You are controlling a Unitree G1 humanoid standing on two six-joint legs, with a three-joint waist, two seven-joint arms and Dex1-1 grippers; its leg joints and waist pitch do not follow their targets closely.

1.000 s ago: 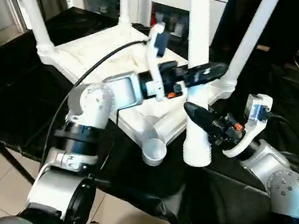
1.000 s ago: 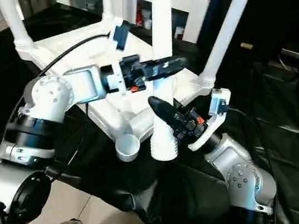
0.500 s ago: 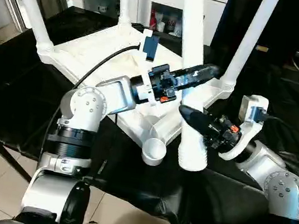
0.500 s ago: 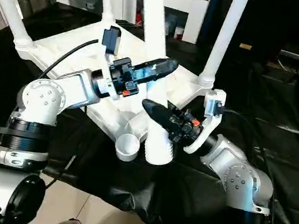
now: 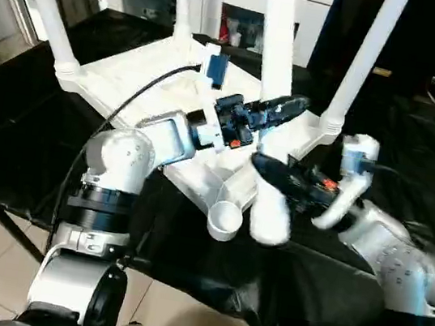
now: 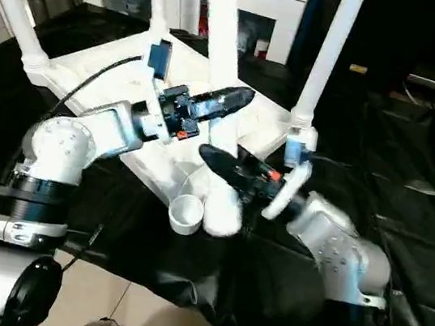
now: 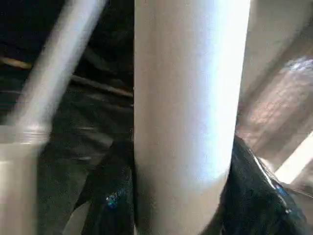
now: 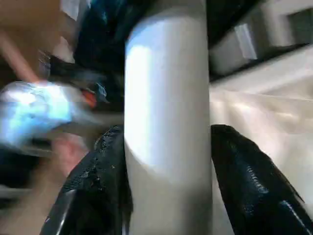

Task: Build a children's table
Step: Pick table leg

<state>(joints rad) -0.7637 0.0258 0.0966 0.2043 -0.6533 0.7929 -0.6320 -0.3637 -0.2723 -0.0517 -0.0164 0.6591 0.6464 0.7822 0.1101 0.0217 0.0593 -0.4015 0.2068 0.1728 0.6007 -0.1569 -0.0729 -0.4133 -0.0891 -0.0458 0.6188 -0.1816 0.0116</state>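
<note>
Item: children's table top [image 5: 144, 78], white plastic, lying upside down on a counter [image 5: 34, 127] draped in black sheeting, ribbed underside up so the corner sockets face the legs. Three tapered white legs stand seated in their sockets: one at the far left corner [image 5: 41, 1], one at the far corner [image 5: 180, 2], one at the right corner [image 5: 364, 58]. Fourth leg [image 5: 275, 65]: upright over the near edge, thick end low and just beside the open near socket [image 5: 225, 220], not yet seated. Left end effector [image 5: 278, 111]: clamped on the fourth leg partway up, a black finger [image 7: 112, 196] pressed to either side of the tube, seemingly to steady its upper length. Right end effector [image 5: 275, 172]: closed round the same leg lower down, finger [image 8: 244, 176] tight to the tube, apparently placed to steer the thick end towards the socket. Status, as judged: last leg pending insertion.
</note>
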